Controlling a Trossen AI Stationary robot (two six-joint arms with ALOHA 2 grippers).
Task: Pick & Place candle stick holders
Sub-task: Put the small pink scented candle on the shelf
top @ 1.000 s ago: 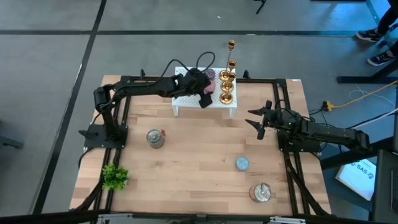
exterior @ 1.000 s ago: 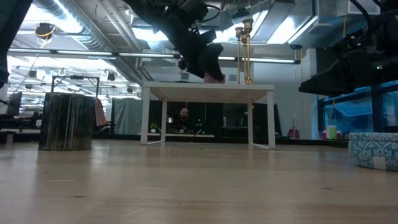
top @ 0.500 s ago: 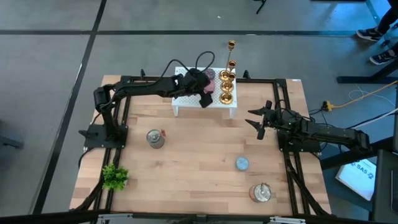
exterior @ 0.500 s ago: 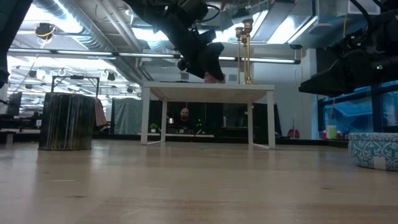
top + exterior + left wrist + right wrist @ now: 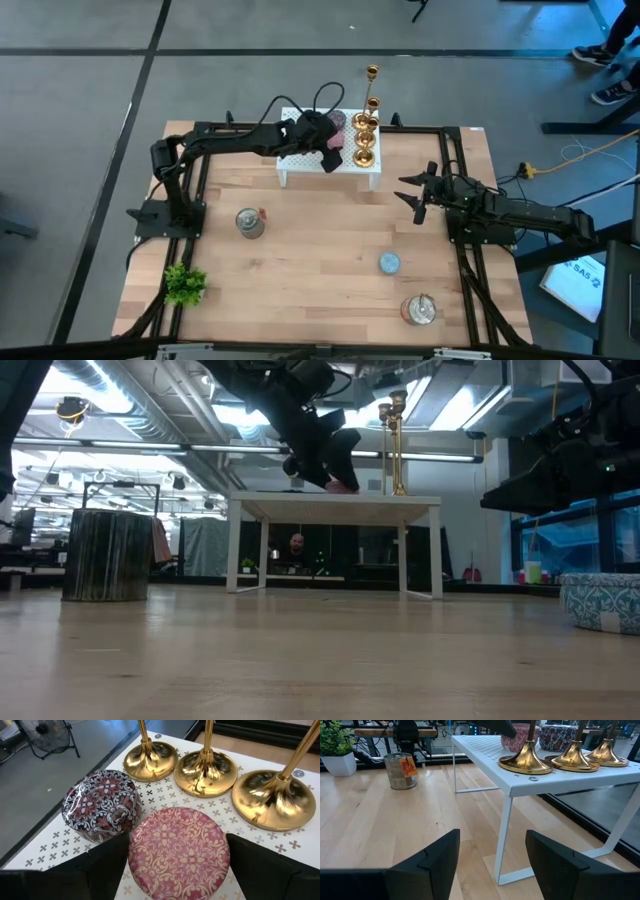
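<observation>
Three gold candlestick holders [image 5: 364, 140] stand by their round bases on a white perforated stand [image 5: 300, 165] at the table's far edge; their bases show in the left wrist view [image 5: 205, 770] and the right wrist view [image 5: 526, 760]. My left gripper [image 5: 331, 152] reaches over the stand, open, with one finger on each side of a pink patterned round tin [image 5: 179, 852] that sits on the stand in front of the holders. My right gripper [image 5: 415, 195] is open and empty above the table, right of the stand. My left gripper comes down from above with its fingers [image 5: 107, 862] beside the pink tin's round wall [image 5: 135, 865], one on each side. I cannot tell whether they touch it. The tin sits flat on the stand.
A dark patterned tin [image 5: 100, 805] sits on the stand beside the pink one. On the table are a silver can with a red label [image 5: 250, 222], a blue tin [image 5: 389, 263], a silver tin [image 5: 419, 310] and a small green plant [image 5: 184, 284].
</observation>
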